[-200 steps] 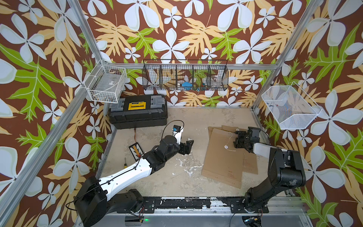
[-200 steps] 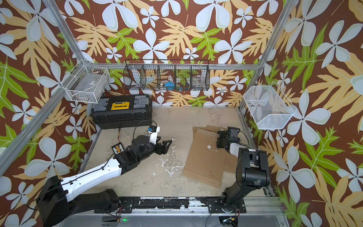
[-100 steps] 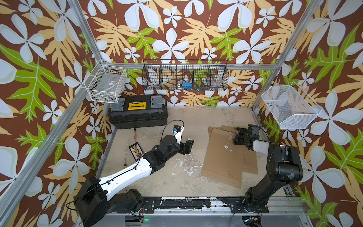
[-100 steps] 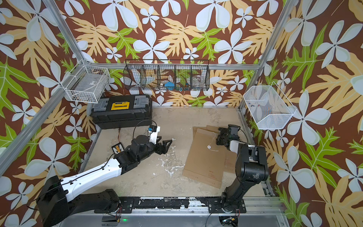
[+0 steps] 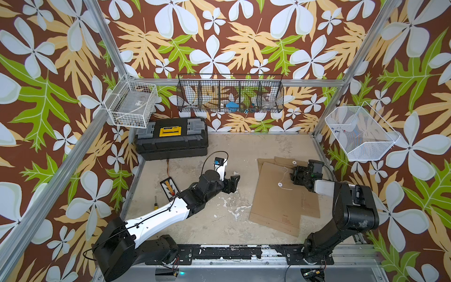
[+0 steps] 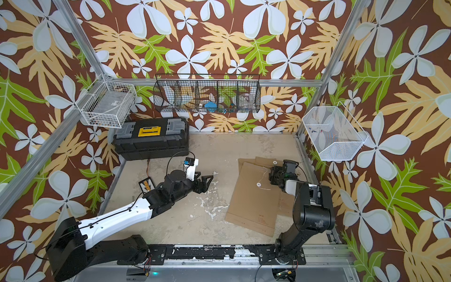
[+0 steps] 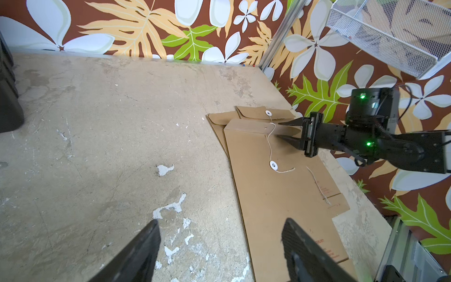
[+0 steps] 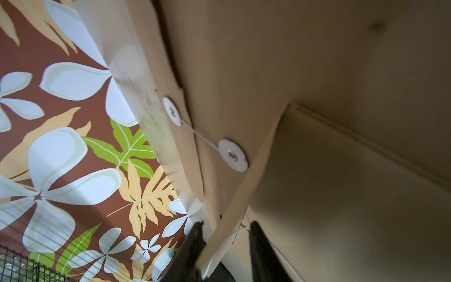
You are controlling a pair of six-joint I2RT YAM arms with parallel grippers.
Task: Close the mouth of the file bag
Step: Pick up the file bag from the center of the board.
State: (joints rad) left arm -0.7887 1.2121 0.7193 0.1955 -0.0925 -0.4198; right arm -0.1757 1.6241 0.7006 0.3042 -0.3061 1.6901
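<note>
Brn file bag [image 7: 275, 195], string [image 7: 268, 146] loose

Right tool [image 7: 278, 130] jaws now closer together, astride the file bag [image 7: 280, 195] flap [image 8: 230, 234]

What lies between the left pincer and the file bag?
Nothing: from left pincer to file bag the table is bare, only chipped white patches; the left wrist view shows it.
</note>
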